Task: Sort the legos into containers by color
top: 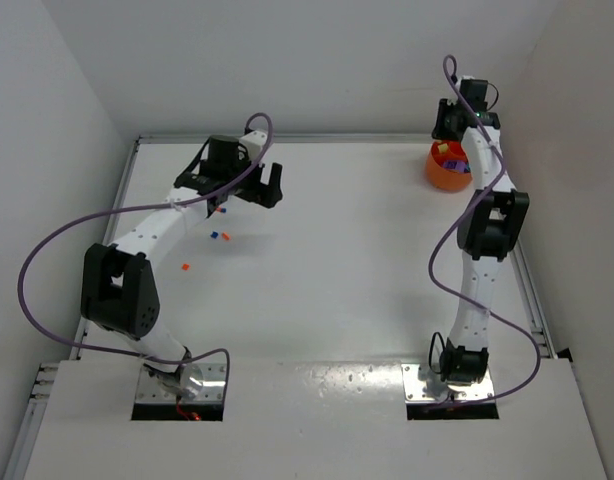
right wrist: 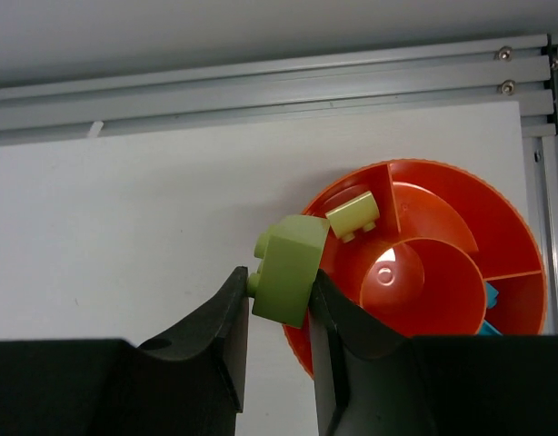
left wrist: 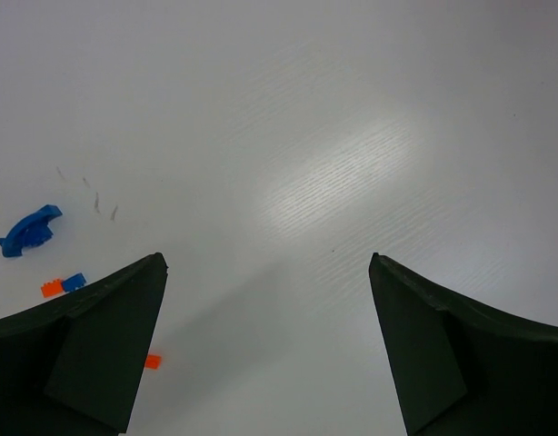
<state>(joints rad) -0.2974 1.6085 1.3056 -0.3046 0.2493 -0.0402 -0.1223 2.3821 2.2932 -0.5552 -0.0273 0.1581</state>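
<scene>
L arm [top: 137,240] is seen bent at a raised elbow near its base. The forearm is angled away to the far-left part of the table [top: 337,290], w/ the L gripper [top: 259,187] faced down twd the surface. In the wrist view its fingers [left wrist: 106,345] are spread wide, w/ nothing btwn them but bare tabletop. Loose legos are scattered just beside it: a blue piece [left wrist: 29,232], an orange-and-blue pair [left wrist: 63,286] touching each other, and an orange bit [left wrist: 153,361] at the edge of one finger. From above, a blue brick [top: 214,235] is seen near the gripper, and an orange brick [top: 185,267] lies nearer the base, apart from the rest.

R arm [top: 477,270] is stretched nearly straight from its base to the far-right corner. The R gripper [top: 455,120] is held at the far side of the orange bowl [top: 442,178]. In the wrist view it is clamped on a yellow-green brick [right wrist: 288,268], pinched by its sides and tilted, studs pointing left. The brick is placed at the bowl's left rim; whether it touches the rim can't be told. The bowl is divided into compartments around a round centre well. A second yellow-green brick [right wrist: 353,215] lies in the upper-left outer compartment. A blue bit [right wrist: 491,295] is glimpsed in the right-hand one. A metal rail [right wrist: 261,82] runs along the table edge beyond the bowl.
</scene>
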